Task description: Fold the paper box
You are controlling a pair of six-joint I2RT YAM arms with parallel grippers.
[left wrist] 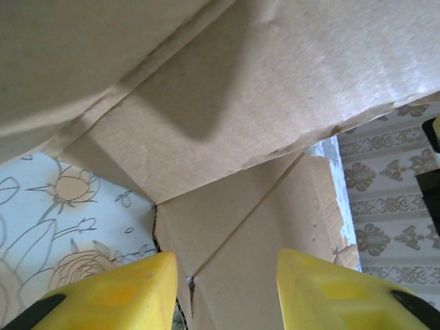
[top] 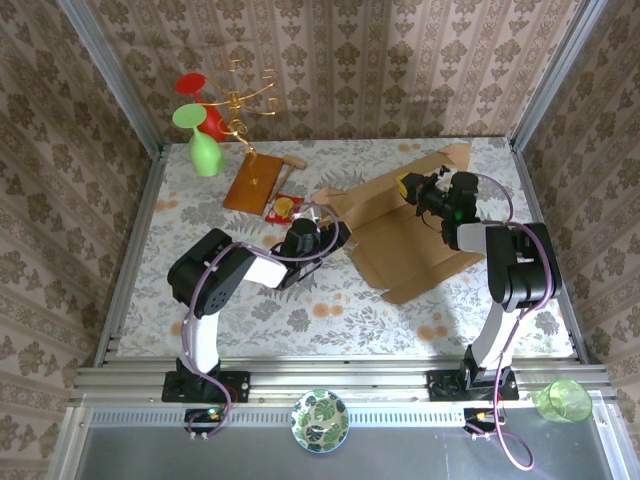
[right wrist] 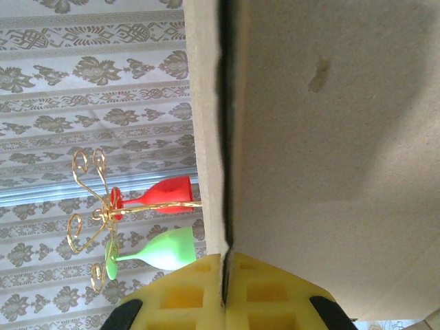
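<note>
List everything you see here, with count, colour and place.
paper box: one, light brown, table centre-right
wooden board: one, orange-brown, far left of centre
wire stand: one, gold, far left corner
red glass: one, red, at the stand
green glass: one, green, at the stand
small item: one, red and yellow, by the board's near end
bowl: one, green leaf pattern, near rail, middle
cup: one, clear green, near rail, right end
left gripper: one, yellow fingers, open at the box's left edge
right gripper: one, yellow fingers, shut on a raised box flap
</note>
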